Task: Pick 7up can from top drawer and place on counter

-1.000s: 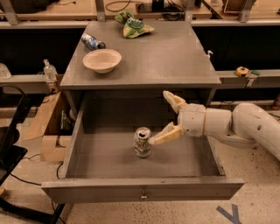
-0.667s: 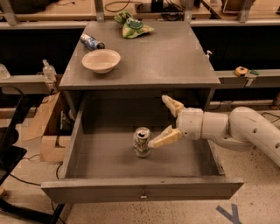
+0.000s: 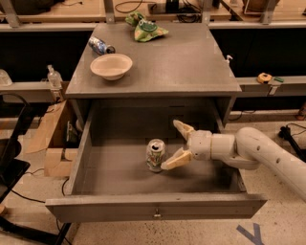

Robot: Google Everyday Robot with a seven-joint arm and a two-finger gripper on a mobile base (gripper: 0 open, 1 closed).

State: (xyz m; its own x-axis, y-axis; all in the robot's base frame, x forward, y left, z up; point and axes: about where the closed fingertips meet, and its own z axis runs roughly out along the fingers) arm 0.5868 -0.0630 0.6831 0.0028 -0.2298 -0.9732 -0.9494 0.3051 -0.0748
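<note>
Gripper sits just beside your 7up can inside top drawer, jaws spread open, lower one at its side. Can upright, silver-white, green-red markings.

Speckled floor, wooden workbench behind, cardboard left.

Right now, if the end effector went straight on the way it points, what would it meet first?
Probably the 7up can, upright in the top drawer: the open end effector points at it, its lower finger beside the can, though depth is unclear.
</note>
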